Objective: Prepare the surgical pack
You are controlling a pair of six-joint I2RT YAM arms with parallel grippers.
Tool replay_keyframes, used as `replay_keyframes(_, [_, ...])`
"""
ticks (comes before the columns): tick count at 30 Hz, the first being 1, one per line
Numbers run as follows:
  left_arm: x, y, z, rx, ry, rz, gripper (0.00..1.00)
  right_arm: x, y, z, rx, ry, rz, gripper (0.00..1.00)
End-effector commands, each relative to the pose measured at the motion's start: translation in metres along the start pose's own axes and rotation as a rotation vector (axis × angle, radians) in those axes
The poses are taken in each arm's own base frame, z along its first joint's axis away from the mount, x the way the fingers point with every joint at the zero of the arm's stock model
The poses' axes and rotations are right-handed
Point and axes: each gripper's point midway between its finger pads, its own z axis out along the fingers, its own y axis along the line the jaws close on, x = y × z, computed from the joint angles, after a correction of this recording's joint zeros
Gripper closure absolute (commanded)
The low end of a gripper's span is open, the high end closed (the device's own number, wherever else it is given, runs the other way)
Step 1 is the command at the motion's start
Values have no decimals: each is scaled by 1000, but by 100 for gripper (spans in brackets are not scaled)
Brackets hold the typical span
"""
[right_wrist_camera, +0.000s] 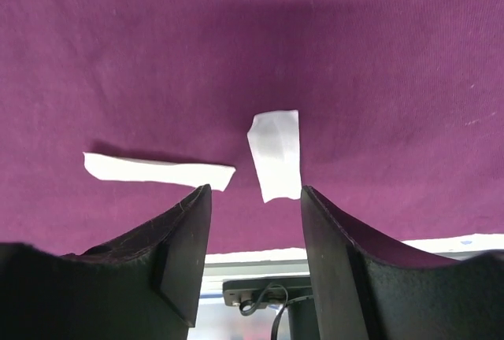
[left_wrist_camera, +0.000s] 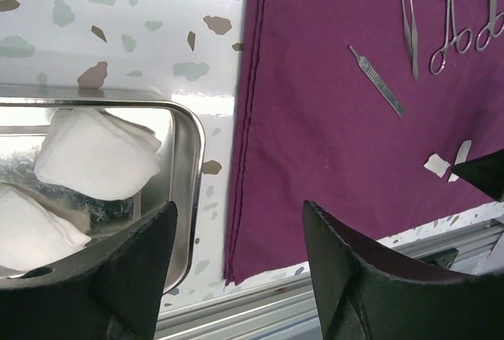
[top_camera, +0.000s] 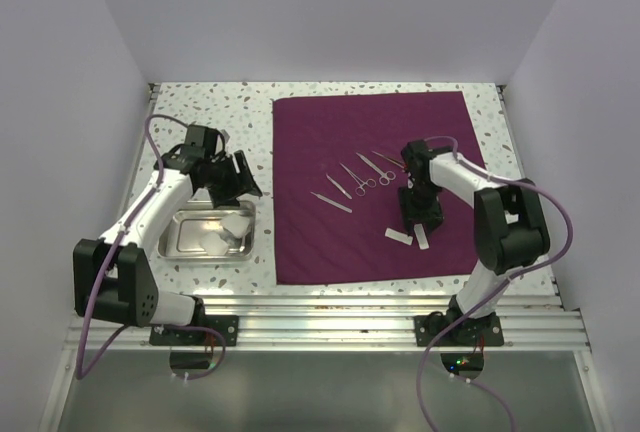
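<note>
The dark-purple cloth (top_camera: 370, 142) lies flat in the middle of the table. On it lie thin silver scissors (top_camera: 360, 178), tweezers (top_camera: 338, 188) and a slim handle (top_camera: 330, 202). The steel tray (top_camera: 185, 227) stands left of the cloth with white gauze squares (left_wrist_camera: 94, 155) inside. My left gripper (top_camera: 240, 180) hovers open and empty above the tray's far right corner (left_wrist_camera: 240, 222). My right gripper (top_camera: 420, 218) is low over the cloth's near part, open. A small white strip (right_wrist_camera: 276, 153) lies just ahead of its fingertips (right_wrist_camera: 253, 198), not gripped. A second strip (right_wrist_camera: 157, 171) lies to its left.
A bare speckled tabletop (top_camera: 210, 102) surrounds the cloth. Ribbed metal rails (top_camera: 330, 312) run along the near edge by the arm bases. White walls close in the back and both sides. The cloth's near left corner (left_wrist_camera: 232, 273) ends close to the rails.
</note>
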Motion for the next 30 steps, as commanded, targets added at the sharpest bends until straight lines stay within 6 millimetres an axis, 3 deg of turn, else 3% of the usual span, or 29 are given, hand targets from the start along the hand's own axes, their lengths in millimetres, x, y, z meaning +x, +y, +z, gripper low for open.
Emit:
replay_keyframes(1, [-13, -17, -5, 56, -28, 47, 31, -17, -3, -4, 27, -47, 19, 48])
replay_keyframes(17, [-15, -26, -3, 93, 2, 69, 32, -28, -9, 9, -10, -9, 50, 55])
replay_keyframes(22, [-14, -26, -2, 98, 11, 75, 32, -24, -8, 9, -19, -11, 50, 59])
replay_keyframes(30, [-12, -29, 1, 116, 26, 74, 31, -11, -8, 18, -16, 24, 67, 56])
